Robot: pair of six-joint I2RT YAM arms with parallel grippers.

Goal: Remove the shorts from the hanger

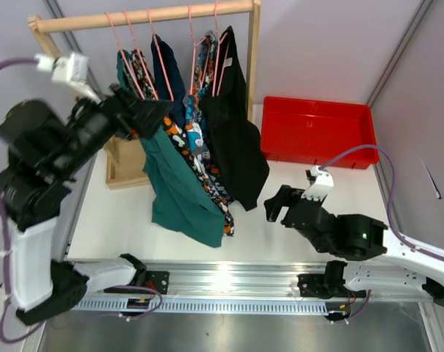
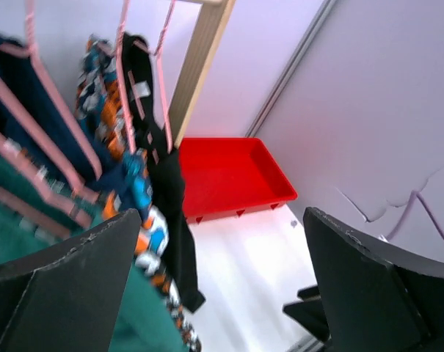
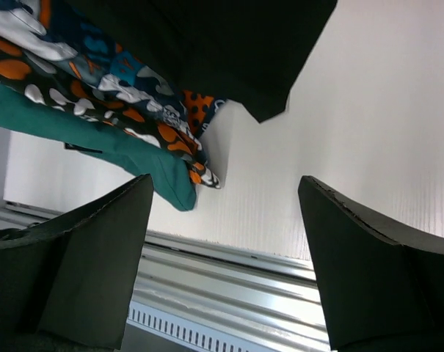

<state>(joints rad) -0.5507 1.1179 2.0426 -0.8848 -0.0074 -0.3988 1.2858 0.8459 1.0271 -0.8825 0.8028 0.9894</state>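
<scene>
Five pairs of shorts hang on pink hangers [image 1: 130, 44] from a wooden rail [image 1: 148, 18]: teal-green shorts [image 1: 179, 194], camo shorts [image 1: 141, 70], navy shorts [image 1: 169, 77], blue-orange patterned shorts [image 1: 198, 143] and black shorts [image 1: 233, 139]. My left gripper [image 1: 154, 116] is raised against the upper part of the teal-green pair, open and empty [image 2: 222, 220]. My right gripper [image 1: 274, 204] is low over the table, right of the hems, open and empty [image 3: 225, 183]. The right wrist view shows the teal hem [image 3: 97, 136], patterned hems [image 3: 119, 88] and black hem [image 3: 207, 44].
An empty red bin [image 1: 317, 132] stands at the back right, also in the left wrist view [image 2: 229, 176]. The rack's wooden post [image 1: 254, 59] and base [image 1: 122, 165] stand at the back left. A metal rail [image 1: 222, 282] runs along the near edge.
</scene>
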